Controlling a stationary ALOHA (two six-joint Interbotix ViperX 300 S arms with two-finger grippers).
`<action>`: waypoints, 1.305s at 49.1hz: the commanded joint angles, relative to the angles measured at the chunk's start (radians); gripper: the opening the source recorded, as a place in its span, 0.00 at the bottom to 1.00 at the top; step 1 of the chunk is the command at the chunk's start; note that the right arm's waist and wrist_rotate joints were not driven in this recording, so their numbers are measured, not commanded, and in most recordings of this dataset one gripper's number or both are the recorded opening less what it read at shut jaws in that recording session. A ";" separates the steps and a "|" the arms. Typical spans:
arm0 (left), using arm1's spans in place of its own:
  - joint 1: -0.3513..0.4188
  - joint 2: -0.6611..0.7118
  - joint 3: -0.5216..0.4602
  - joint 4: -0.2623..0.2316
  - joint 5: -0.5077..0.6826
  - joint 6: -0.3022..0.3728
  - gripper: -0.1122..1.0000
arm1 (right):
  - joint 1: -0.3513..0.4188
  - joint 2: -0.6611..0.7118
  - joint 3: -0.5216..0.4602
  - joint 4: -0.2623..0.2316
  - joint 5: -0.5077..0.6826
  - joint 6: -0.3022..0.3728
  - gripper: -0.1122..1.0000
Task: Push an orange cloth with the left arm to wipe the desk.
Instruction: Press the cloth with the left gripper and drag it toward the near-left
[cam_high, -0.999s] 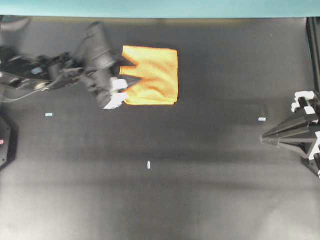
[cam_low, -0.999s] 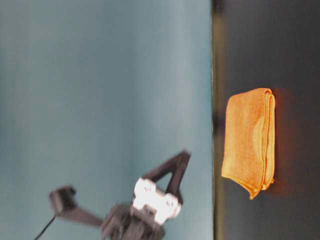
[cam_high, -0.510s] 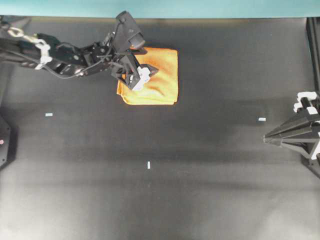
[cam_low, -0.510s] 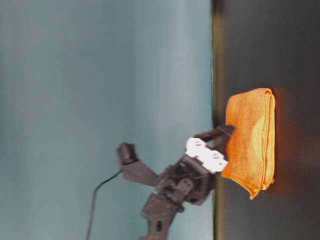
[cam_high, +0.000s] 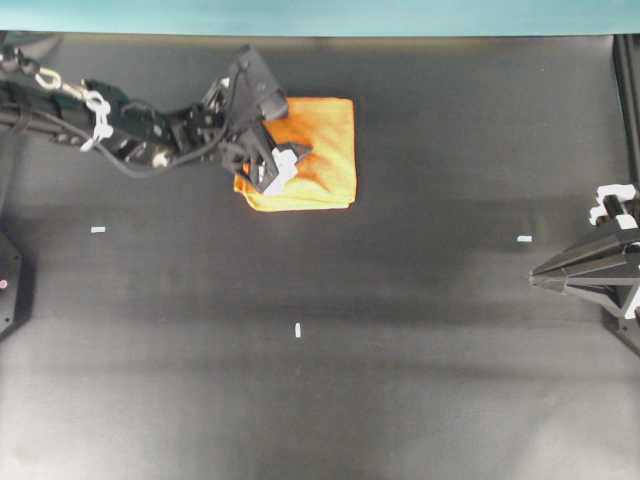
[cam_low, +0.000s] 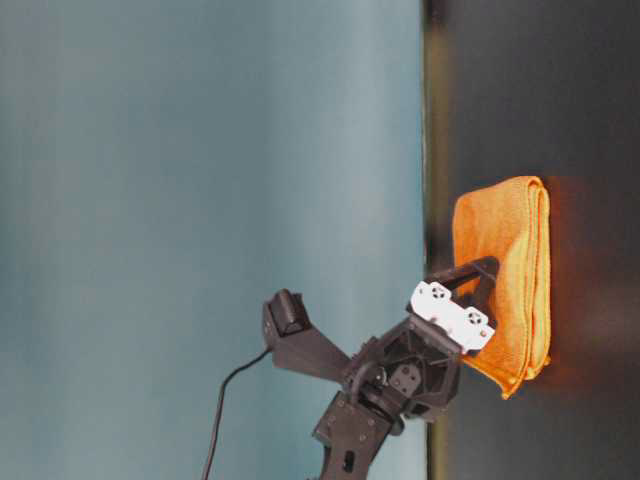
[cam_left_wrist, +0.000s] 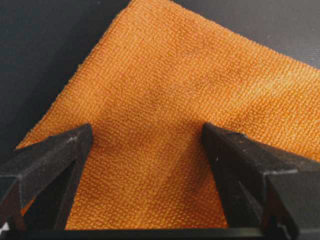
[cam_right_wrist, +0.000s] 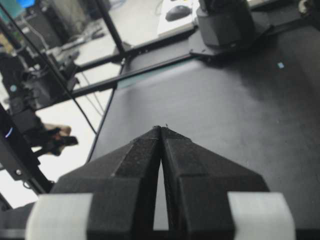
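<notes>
- The orange cloth (cam_high: 312, 155) lies flat and folded near the table's (cam_high: 400, 350) far teal edge, left of centre, roughly square, no real long axis.
- Left gripper (cam_high: 285, 160) sits on its left part, jaws spread wide over the fabric.
- Right gripper (cam_high: 540, 275) is parked at the right edge, jaws pressed together, holding nothing.
- Matte black table, tiny white tape marks (cam_high: 298, 330).

The orange cloth (cam_high: 310, 153) lies flat on the desk (cam_high: 400, 380), directly beneath and between the spread jaws of the left gripper (cam_high: 290, 152); the right gripper (cam_high: 540, 272) sits well apart.
</notes>
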 joint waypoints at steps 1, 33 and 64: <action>-0.040 -0.025 0.017 0.005 -0.002 0.006 0.88 | 0.000 -0.002 -0.003 0.000 0.000 0.000 0.10; -0.374 -0.170 0.258 0.005 -0.012 -0.015 0.88 | 0.000 -0.029 -0.002 0.002 0.031 0.000 0.10; -0.792 -0.209 0.287 0.005 -0.005 -0.115 0.88 | -0.002 -0.034 0.000 0.002 0.031 -0.002 0.10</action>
